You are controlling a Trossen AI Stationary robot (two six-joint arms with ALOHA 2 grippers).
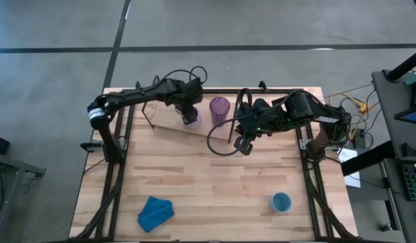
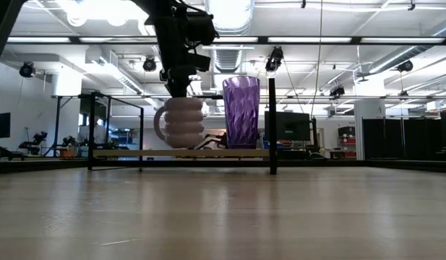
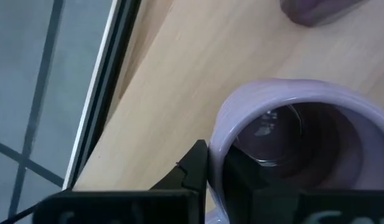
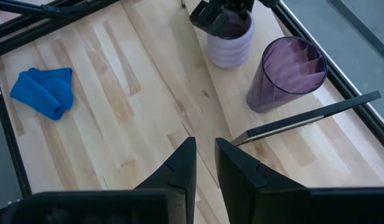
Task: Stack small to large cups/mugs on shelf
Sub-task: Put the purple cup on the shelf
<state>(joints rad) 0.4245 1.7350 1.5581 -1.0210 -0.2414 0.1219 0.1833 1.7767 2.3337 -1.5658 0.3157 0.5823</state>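
Note:
The lavender mug (image 2: pixel 183 123) is over the light-wood shelf (image 2: pixel 121 153) at the table's far side, with my left gripper (image 1: pixel 189 116) shut on its rim from above. The purple tumbler (image 1: pixel 220 110) stands upright on the shelf to the mug's right and also shows in the low view (image 2: pixel 241 112). My right gripper (image 1: pixel 245 145) hovers empty by the shelf's right end, its fingers (image 4: pixel 185 163) nearly together. The small blue cup (image 1: pixel 281 201) stands on the table near the front right, far from both grippers. My left gripper has the mug's wall at the rim (image 3: pixel 215 158), one finger (image 3: pixel 244 171) inside the mug and one (image 3: pixel 193 168) outside. The fingers come from above, pointing down. The mug is upright, its base (image 2: pixel 183 144) at or just above the shelf board; I cannot tell whether it touches.
A crumpled blue cloth (image 1: pixel 156 212) lies near the front left. The shelf's thin black rod frame (image 2: pixel 272 123) stands up around the board, one post just right of the tumbler. Bare tabletop (image 1: pixel 214 182) spreads between the shelf and the front edge.

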